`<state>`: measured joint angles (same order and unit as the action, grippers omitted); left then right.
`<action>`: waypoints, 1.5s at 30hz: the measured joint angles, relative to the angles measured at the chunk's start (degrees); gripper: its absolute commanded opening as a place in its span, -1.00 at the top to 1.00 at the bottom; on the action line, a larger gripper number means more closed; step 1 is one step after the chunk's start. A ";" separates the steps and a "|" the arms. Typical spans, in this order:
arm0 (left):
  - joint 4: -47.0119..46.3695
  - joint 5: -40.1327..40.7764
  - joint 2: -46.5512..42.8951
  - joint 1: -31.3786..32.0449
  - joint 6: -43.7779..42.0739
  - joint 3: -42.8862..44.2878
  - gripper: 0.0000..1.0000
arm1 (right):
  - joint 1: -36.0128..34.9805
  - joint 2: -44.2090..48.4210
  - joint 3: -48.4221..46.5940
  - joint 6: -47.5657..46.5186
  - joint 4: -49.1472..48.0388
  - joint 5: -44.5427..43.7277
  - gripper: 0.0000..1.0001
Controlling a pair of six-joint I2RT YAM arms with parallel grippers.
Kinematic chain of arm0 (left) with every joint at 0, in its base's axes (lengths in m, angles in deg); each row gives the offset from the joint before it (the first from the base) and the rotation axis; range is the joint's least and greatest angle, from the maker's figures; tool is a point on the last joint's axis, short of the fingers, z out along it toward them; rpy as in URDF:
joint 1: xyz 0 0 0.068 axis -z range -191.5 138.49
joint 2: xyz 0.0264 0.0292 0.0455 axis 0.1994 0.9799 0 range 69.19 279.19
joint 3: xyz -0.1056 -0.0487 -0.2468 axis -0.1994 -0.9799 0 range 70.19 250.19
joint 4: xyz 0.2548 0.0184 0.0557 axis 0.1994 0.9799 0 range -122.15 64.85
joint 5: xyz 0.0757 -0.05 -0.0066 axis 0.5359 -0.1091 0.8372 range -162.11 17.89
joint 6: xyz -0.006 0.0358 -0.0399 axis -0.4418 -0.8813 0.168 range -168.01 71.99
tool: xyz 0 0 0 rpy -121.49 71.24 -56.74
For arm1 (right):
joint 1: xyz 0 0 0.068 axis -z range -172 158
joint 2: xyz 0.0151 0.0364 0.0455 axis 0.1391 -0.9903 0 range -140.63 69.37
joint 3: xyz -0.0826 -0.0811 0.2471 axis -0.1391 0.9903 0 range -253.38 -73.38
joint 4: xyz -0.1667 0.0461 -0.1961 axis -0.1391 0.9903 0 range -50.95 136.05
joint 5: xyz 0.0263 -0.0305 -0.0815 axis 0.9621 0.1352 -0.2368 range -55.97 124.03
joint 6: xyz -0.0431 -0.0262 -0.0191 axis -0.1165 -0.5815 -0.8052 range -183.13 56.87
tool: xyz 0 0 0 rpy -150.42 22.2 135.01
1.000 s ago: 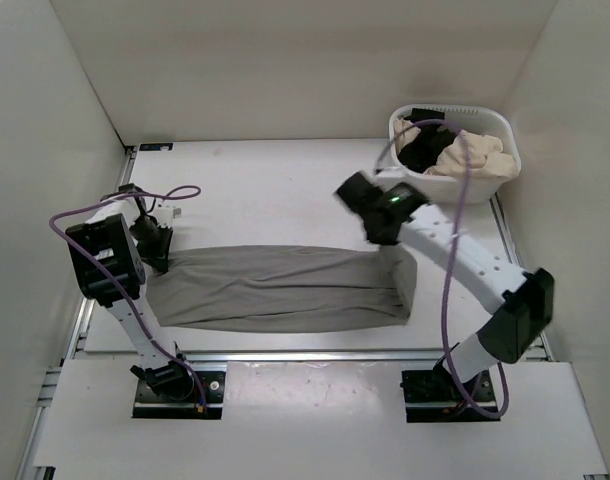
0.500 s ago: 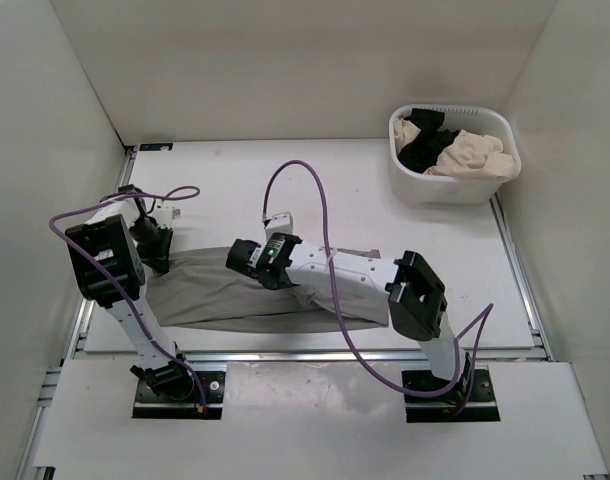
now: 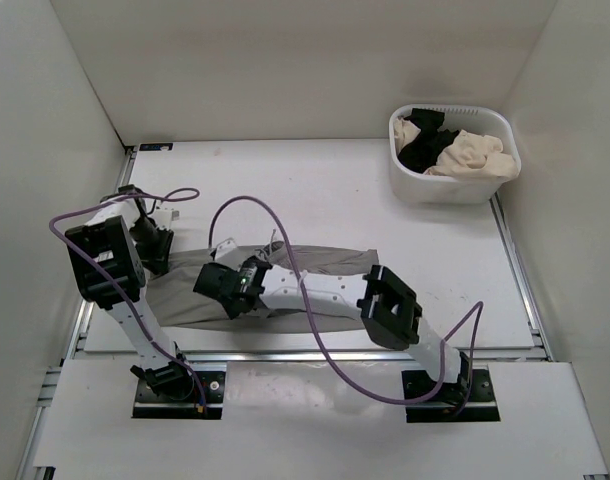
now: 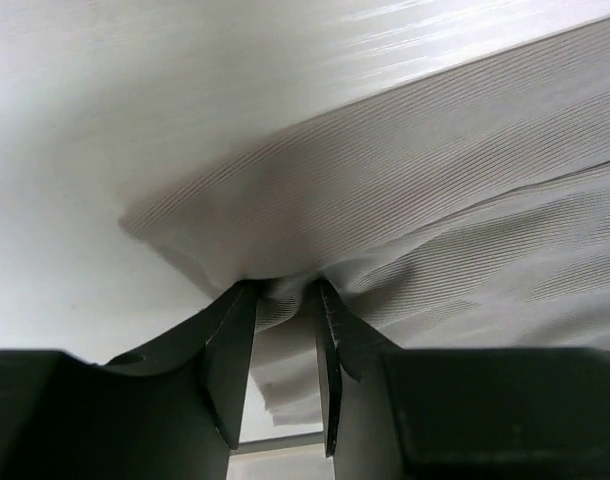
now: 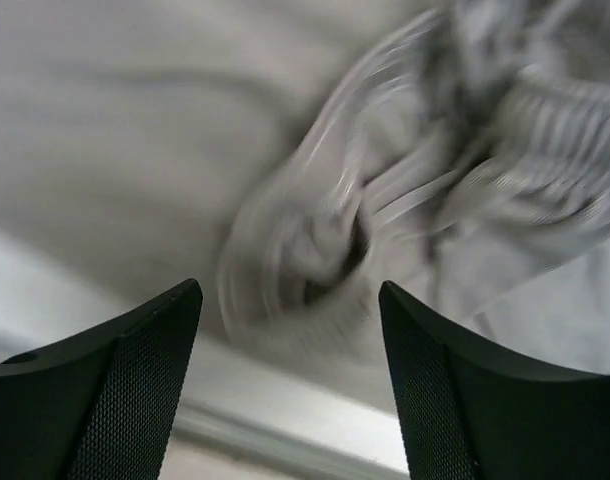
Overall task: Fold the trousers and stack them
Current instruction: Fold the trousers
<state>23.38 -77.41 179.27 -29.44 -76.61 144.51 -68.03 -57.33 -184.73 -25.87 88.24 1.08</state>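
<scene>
The grey trousers [image 3: 185,298] lie on the worktop, left of the laundry basket [image 3: 455,188], with their long axis running left to right. The left tool [image 4: 285,290] pinches the end farthest from the basket. The right tool [image 5: 288,290], spread wide and empty, hovers over bunched cloth near that same end.

One pair of trousers [image 3: 335,258], one basket [image 3: 453,191], one left pincer [image 4: 285,292], one right pincer [image 5: 287,300].

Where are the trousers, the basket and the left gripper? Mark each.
trousers [image 3: 335,260], top external view, bare grey cloth.
basket [image 3: 455,190], top external view, front wall.
left gripper [image 4: 283,290], left wrist view, midway between fingertips.
</scene>
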 measured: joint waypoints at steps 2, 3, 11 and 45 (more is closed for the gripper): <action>0.37 0.98 -0.07 0.00 0.09 0.55 0.16 | -1.81 0.52 0.35 -2.60 -0.94 1.57 -0.58; 0.81 1.75 -0.07 0.00 0.15 1.18 0.16 | -2.32 1.29 0.70 -3.50 -1.42 2.10 -0.58; 3.15 6.16 -3.82 0.00 1.46 9.07 0.03 | 5.29 24.48 14.27 -5.46 -5.79 4.83 -0.49; 11.52 -22.27 5.60 48.35 2.03 24.20 -0.23 | 62.62 29.55 54.97 -10.45 -25.20 48.35 -0.50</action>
<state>34.90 -99.69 184.86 18.91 -74.58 168.71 -5.41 -27.78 -129.76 -36.32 63.04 49.43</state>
